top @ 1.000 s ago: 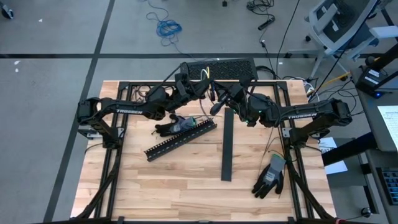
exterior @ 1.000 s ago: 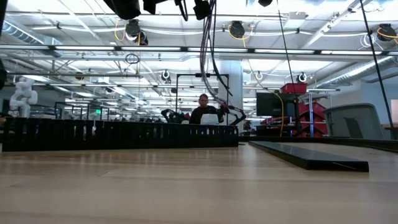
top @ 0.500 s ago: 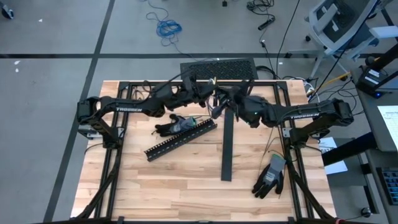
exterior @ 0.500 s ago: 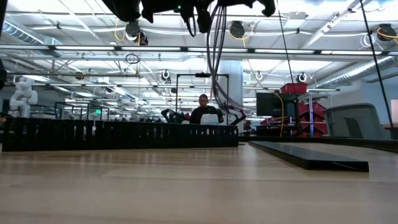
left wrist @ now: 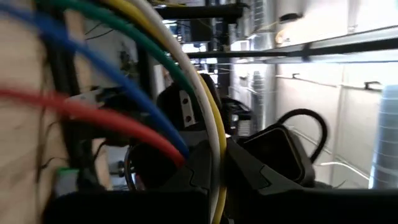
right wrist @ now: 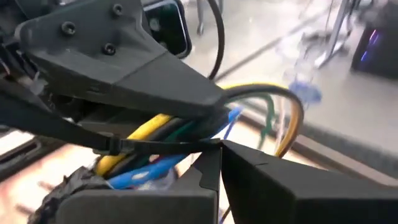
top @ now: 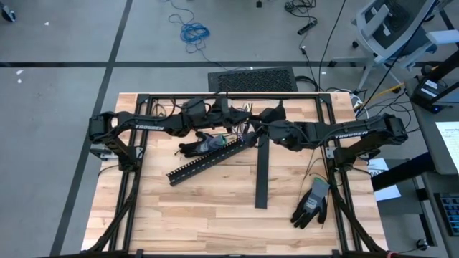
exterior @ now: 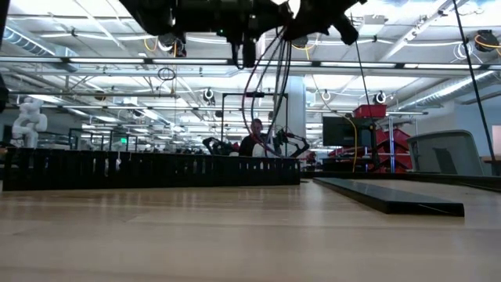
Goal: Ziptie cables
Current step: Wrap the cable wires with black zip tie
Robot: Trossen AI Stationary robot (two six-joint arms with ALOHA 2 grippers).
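Both arms dropped lower w/ cables (top: pixel 244 129) over wood table (top: pixel 215 215); jaws' state unclear.

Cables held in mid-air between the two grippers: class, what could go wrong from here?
1. The cables fan apart past the left gripper, whose jaws pinch only some of them, so a wire might slip out of the bundle.
2. The zip tie crosses the bundle at a slant beside the right gripper; it may slide along the bundle instead of cinching.
3. In the low view, loops hang below the arms and could snag the slotted duct.
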